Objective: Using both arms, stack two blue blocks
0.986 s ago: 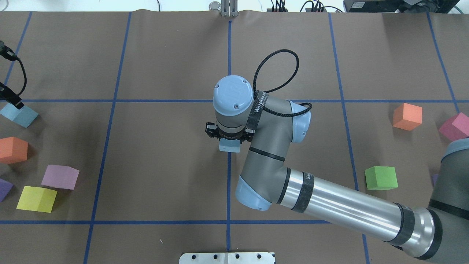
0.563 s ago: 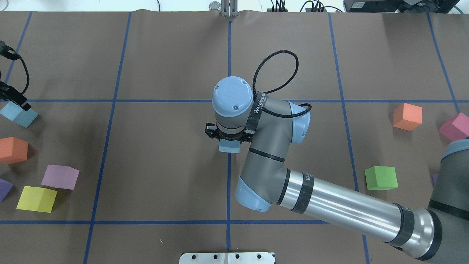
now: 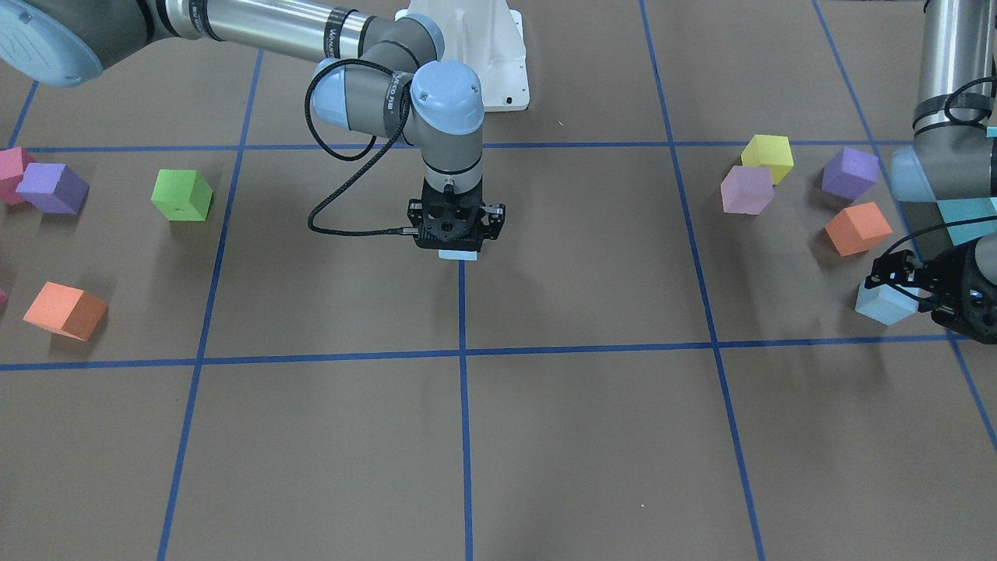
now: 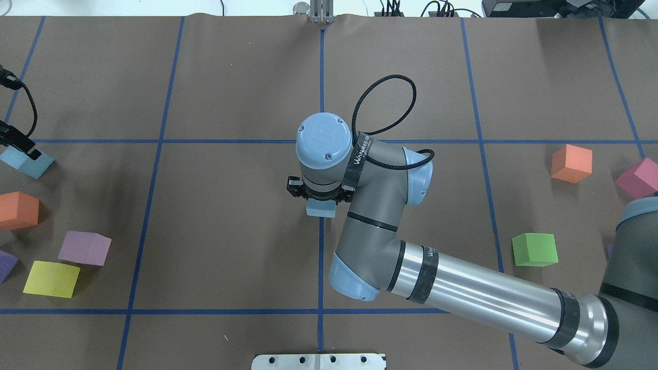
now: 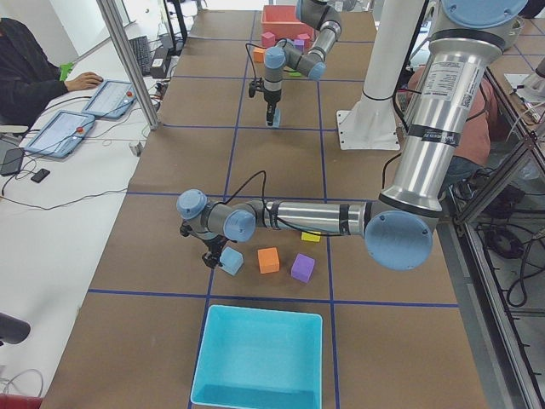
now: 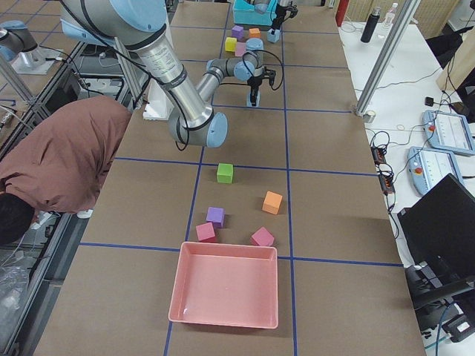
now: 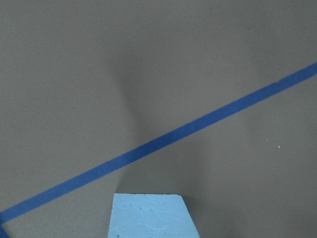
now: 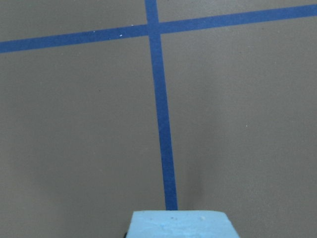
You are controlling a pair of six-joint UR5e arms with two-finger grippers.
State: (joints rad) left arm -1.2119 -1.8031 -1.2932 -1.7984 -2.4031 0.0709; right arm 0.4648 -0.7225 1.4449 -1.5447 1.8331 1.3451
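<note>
My right gripper (image 4: 321,200) is shut on one pale blue block (image 4: 321,209) at the table's centre, on the blue tape line and very low over the paper. This block fills the bottom of the right wrist view (image 8: 181,224). The second blue block (image 4: 28,164) rests on the table at the far left. My left gripper (image 3: 896,290) is just above it, open. This block also shows in the front view (image 3: 880,308) and at the bottom of the left wrist view (image 7: 151,218).
Orange (image 4: 18,209), lilac (image 4: 85,247), yellow (image 4: 51,279) and purple (image 4: 6,264) cubes lie near the left block. Orange (image 4: 571,163), pink (image 4: 637,177) and green (image 4: 534,249) cubes lie at the right. A turquoise bin (image 5: 260,358) and a pink tray (image 6: 226,285) stand at the table's ends.
My right arm has sunk slightly with its blue block. My left gripper has shifted a little sideways over the left blue block, which has not moved.
</note>
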